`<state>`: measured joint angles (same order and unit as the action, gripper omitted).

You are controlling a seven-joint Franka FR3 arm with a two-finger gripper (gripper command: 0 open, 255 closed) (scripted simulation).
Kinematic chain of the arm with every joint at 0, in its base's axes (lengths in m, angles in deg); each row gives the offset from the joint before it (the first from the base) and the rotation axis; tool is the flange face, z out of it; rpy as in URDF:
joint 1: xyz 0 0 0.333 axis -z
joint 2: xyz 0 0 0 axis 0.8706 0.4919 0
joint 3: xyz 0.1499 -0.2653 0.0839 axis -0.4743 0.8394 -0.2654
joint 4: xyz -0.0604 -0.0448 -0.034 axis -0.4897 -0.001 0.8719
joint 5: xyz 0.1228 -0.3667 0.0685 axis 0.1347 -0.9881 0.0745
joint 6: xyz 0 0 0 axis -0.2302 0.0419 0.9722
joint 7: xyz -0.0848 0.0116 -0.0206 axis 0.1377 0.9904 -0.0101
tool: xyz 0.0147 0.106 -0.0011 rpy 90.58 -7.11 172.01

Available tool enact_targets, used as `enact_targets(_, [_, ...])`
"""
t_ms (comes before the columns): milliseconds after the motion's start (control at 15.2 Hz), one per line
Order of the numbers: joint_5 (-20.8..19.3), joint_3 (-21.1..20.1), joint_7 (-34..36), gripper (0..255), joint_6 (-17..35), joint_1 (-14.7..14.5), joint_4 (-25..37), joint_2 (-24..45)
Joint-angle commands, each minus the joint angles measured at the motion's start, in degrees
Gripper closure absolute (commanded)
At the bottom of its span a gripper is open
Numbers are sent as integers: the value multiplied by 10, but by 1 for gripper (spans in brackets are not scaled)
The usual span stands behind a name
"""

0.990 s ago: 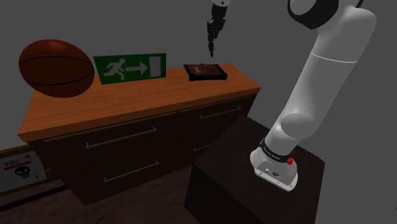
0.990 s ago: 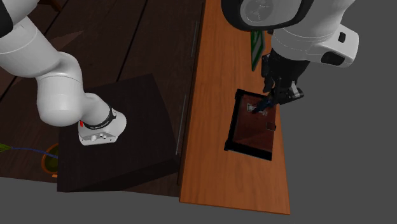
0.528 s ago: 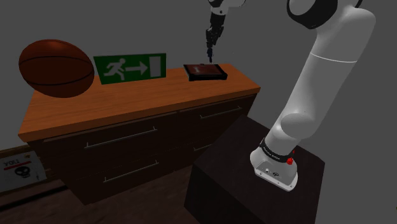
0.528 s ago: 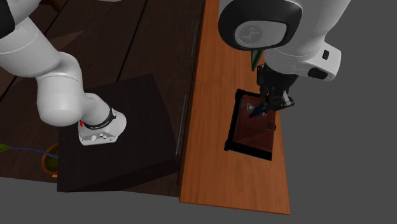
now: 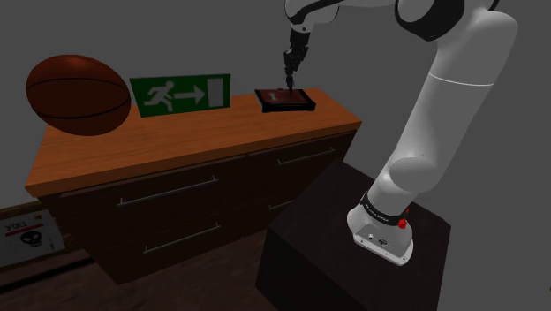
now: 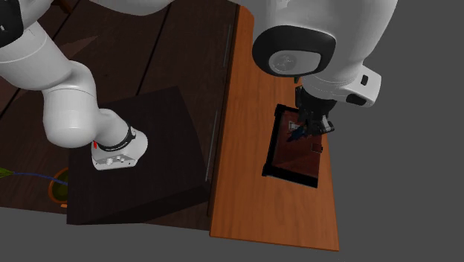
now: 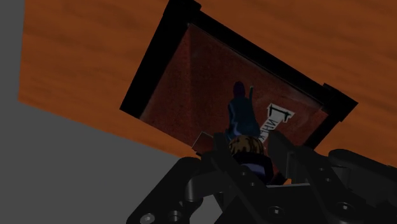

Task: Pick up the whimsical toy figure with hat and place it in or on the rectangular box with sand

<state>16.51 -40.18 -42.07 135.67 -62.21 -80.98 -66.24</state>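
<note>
A small toy figure (image 7: 241,119) with a pointed blue-purple hat and brown hair is clasped between my black fingers. My gripper (image 7: 247,160) is shut on it and hangs just above the rectangular box (image 7: 153,63), which has a black rim and reddish-brown sand inside. In the shoulder view the gripper (image 5: 288,78) points down over the box (image 5: 284,99) at the dresser's far right end. From the second exterior view, the gripper (image 6: 303,130) is over the box's (image 6: 271,145) far end, with a bit of the blue toy (image 6: 297,134) showing below the hand.
The box rests on an orange-brown wooden dresser (image 5: 177,146) with drawers. A large brown ball (image 5: 78,94) and a green exit sign (image 5: 180,91) stand at the back, towards the shoulder view's left. A small white piece (image 7: 275,119) lies in the sand. My dark stand (image 5: 344,256) sits beside the dresser.
The arm has swung forward and brought the gripper, with the toy in it, lower and closer over the box. The fingers have stayed shut.
</note>
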Motion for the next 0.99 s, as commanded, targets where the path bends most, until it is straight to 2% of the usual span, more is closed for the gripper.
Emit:
enact_targets(0, [1, 0, -1, 255, 4, 1, -2, 2])
enact_targets(396, [1, 0, -1, 255, 4, 1, -2, 2])
enact_targets(462, [1, 0, -1, 0, 4, 1, -2, 2])
enact_targets(792, [1, 0, -1, 0, 4, 1, -2, 2])
enact_targets(924, [-6, 0, 4, 0, -31, -2, 20, -13])
